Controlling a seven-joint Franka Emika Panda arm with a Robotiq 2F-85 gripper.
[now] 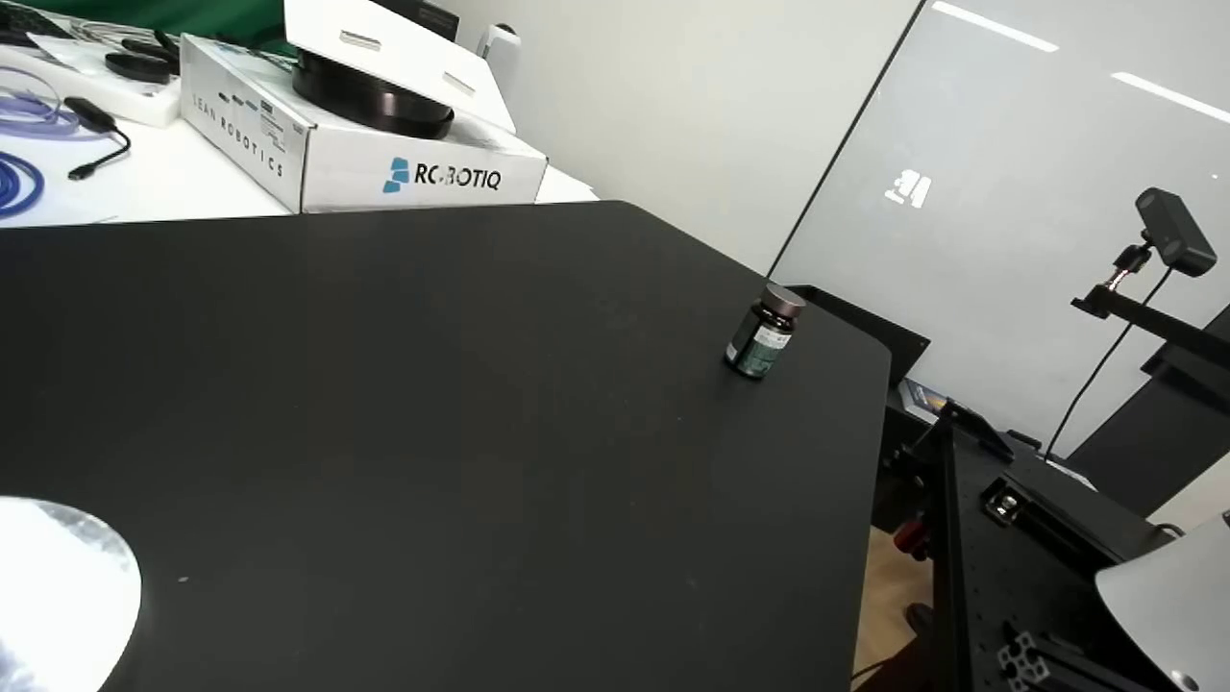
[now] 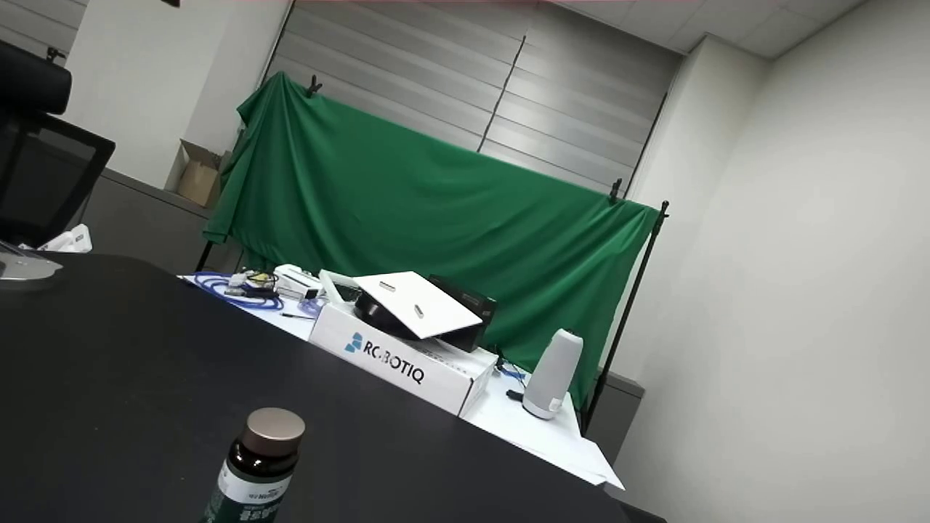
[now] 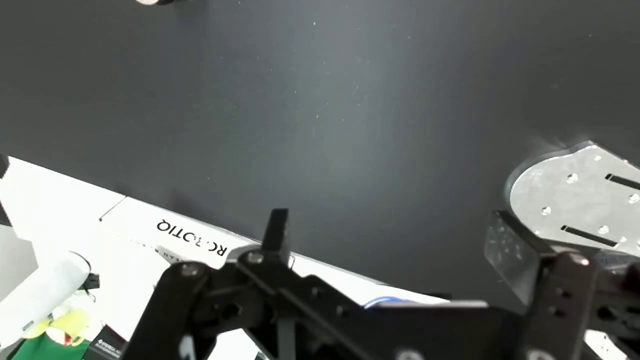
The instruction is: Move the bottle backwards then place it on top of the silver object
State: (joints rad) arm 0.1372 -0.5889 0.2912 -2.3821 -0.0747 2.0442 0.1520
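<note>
The bottle (image 1: 764,334) is small and dark with a brown cap and a green label. It stands upright on the black table near the right edge in an exterior view. It also shows in an exterior view (image 2: 256,476), cut by the bottom edge. In the wrist view only a sliver of what looks like its cap (image 3: 148,1) shows at the top. The silver object (image 3: 575,195) is a flat shiny disc at the right of the wrist view, partly behind a finger. It is cut off in both exterior views (image 1: 62,596) (image 2: 29,269). My gripper (image 3: 392,232) is open and empty.
A white Robotiq box (image 1: 423,173) with a white panel (image 1: 404,58) on it stands on a white table beyond the black table (image 1: 461,404). Blue cables (image 1: 19,183) lie beside it. A camera on a mount (image 1: 1174,231) stands beyond the black table's edge.
</note>
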